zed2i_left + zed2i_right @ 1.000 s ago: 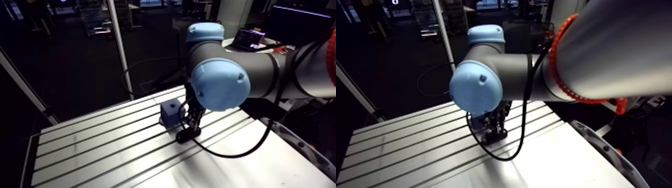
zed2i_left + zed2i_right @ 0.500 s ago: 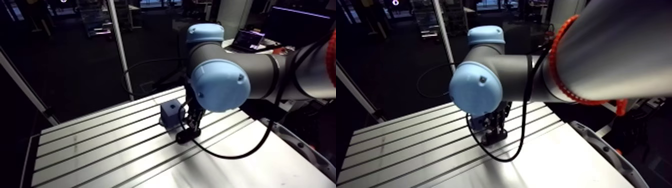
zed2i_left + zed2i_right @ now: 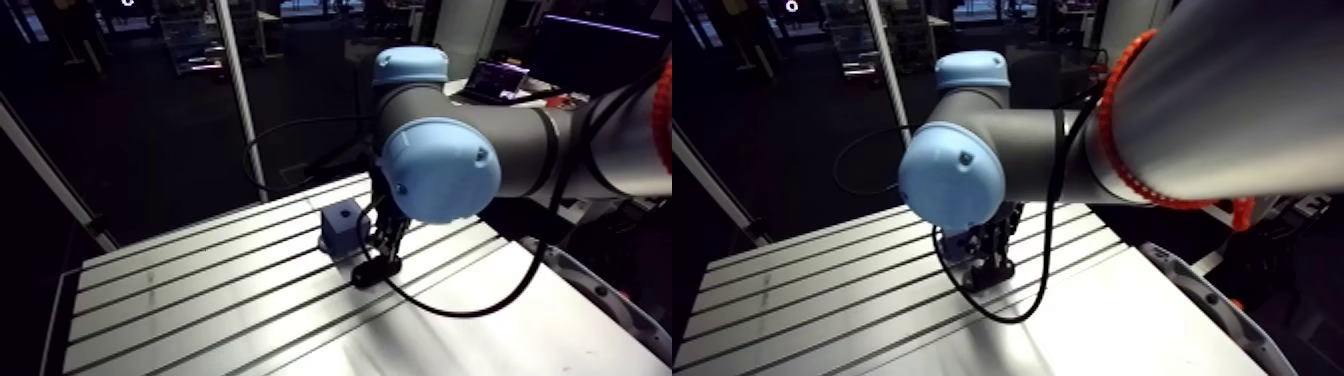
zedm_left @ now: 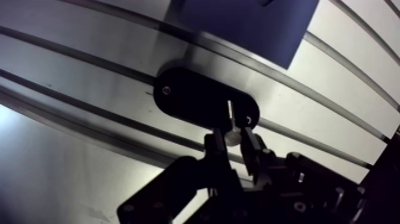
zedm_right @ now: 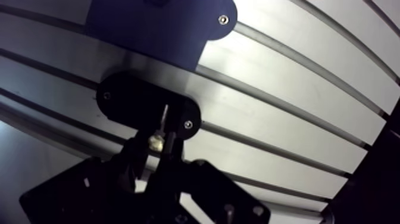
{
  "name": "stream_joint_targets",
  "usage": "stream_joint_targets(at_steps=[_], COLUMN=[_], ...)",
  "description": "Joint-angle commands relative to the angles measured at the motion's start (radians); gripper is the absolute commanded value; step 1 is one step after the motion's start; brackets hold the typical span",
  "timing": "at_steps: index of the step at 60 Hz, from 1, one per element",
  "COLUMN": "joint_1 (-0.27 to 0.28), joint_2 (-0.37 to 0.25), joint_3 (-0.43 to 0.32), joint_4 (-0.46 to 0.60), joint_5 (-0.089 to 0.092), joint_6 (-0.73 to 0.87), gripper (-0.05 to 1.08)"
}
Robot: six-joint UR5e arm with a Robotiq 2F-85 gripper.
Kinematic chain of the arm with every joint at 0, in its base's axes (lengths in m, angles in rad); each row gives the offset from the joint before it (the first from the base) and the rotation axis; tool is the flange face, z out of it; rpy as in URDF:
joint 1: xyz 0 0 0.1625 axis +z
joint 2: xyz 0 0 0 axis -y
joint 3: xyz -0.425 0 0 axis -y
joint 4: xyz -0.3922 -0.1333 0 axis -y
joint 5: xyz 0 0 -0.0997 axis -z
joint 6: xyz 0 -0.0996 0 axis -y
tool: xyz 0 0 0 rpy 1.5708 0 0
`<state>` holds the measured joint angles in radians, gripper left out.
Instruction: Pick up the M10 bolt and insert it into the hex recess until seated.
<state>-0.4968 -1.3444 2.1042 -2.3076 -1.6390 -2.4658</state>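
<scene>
Steel, stiff and likely slick, the M10 bolt (image 5: 156, 142) is being pinched by its pale head between the nearly shut fingertips of the end effector (image 4: 233, 140) (the flats look the surest hold). It is hanging over a black oval plate (image 4: 190, 98) on the desk (image 3: 200, 300), mid-frame in the arm view, while a blue block (image 3: 340, 225) is standing just beyond, crowding any lift.

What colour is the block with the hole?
The block is blue, clearest in the arm view.
</scene>
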Motion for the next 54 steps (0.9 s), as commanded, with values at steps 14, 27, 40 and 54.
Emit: stream_joint_targets(at_steps=[14, 27, 40, 54], joint_1=[-0.003, -0.003, -0.002, 0.006], joint_2=[-0.027, -0.061, -0.102, -0.17], joint_3=[-0.017, -0.045, -0.094, -0.163], joint_4=[0.01, 0.058, 0.155, 0.323], joint_5=[0.004, 0.008, 0.009, 0.009], joint_6=[-0.005, -0.009, -0.01, 0.026], gripper=[0.75, 0.75, 0.77, 0.79])
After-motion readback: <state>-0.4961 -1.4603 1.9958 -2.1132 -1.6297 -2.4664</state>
